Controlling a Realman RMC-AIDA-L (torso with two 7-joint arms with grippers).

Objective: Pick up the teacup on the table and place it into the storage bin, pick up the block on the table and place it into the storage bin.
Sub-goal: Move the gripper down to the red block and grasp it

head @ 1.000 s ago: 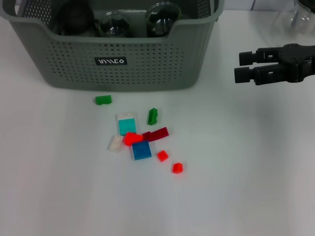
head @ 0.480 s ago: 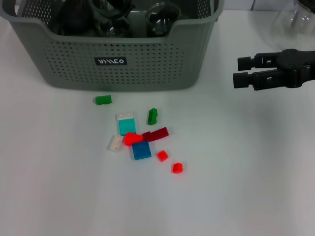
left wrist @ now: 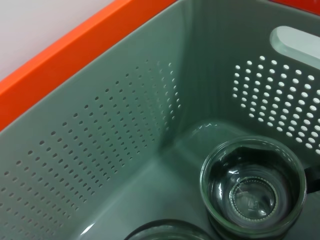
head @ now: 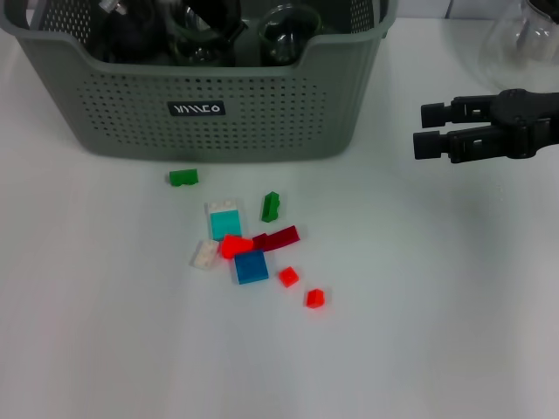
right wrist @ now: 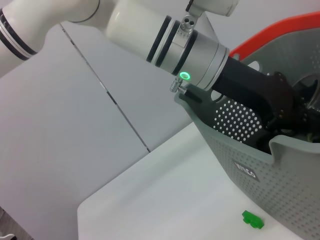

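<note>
From the head view we see the grey-green storage bin [head: 236, 96] at the back of the white table [head: 419, 332] with glass cups [head: 288, 26] inside, loose blocks [head: 251, 266] scattered just in front, and the right gripper [head: 421, 128] hovering beside the bin, fingers apart and empty. Through the left wrist view we look down into the bin at a glass cup [left wrist: 252, 187] on its floor; the left gripper's fingers we cannot tell. The right wrist view shows the left arm [right wrist: 200, 47] reaching into the bin and a green block [right wrist: 252, 219] outside.

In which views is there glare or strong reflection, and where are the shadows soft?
Left wrist view: bright reflections ring the glass teacup inside the storage bin. Head view: blocks cast only faint, soft shadows on the table. Right wrist view: even light, no glare.
</note>
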